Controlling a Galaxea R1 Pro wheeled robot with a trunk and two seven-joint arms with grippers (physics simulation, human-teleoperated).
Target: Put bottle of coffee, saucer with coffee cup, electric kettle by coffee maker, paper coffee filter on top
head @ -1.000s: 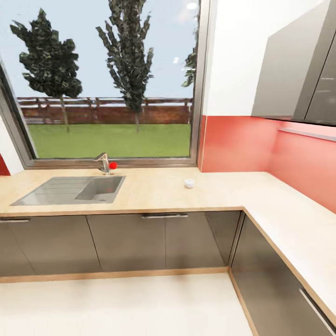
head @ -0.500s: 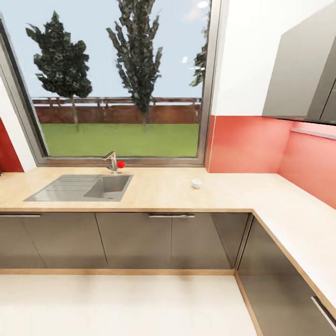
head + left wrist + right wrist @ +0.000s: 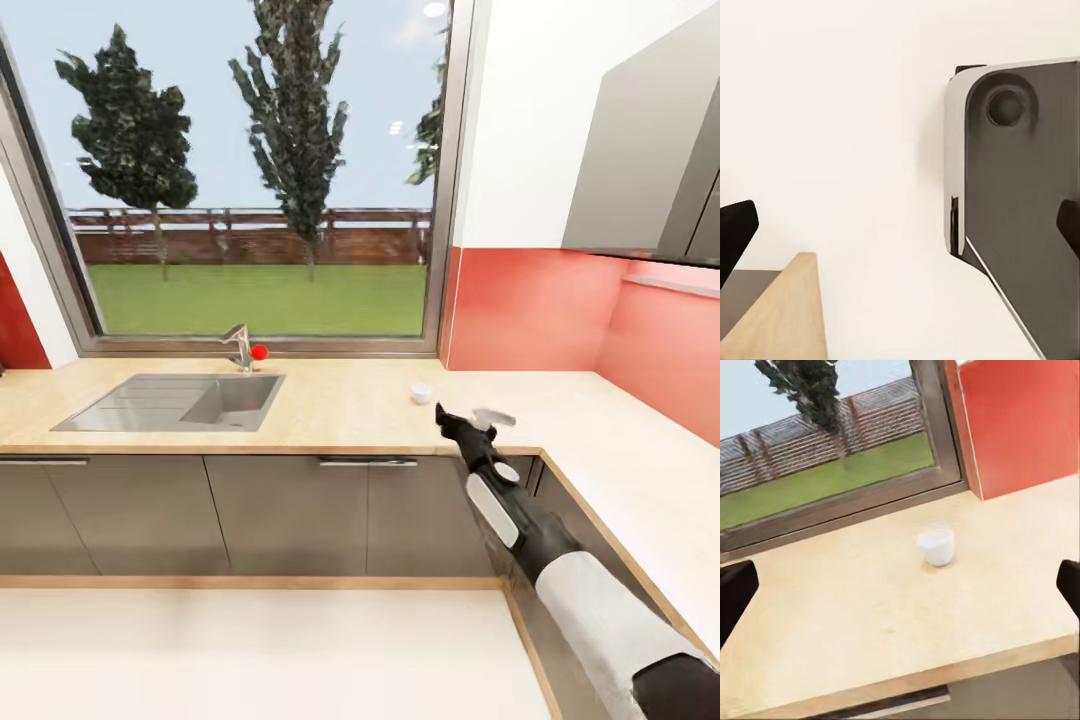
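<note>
My right claw (image 3: 462, 415) has just come up into the head view, where half a second ago there was no arm at all, so I judge the reach for the cup has begun. Its fingers (image 3: 736, 598) stand wide apart at the two edges of the right wrist view and hold nothing. Straight ahead of the claw, between the fingers as the wrist camera looks, the small white cup (image 3: 936, 545) stands upright on the wooden counter (image 3: 340, 405); in the head view it is just beyond the claw tip and a little to the left, near but not touching. Behind the cup is the window (image 3: 260, 180), and to its right the red wall (image 3: 520, 310). Further to the left of the claw are the sink (image 3: 175, 402) and the tap (image 3: 240, 347). The left claw (image 3: 900, 229) is also open and empty, its dark tips at the frame edges, pointing down at the pale floor (image 3: 840, 112). I see no coffee maker or saucer here, so the cup must be carried elsewhere after I grasp it.
</note>
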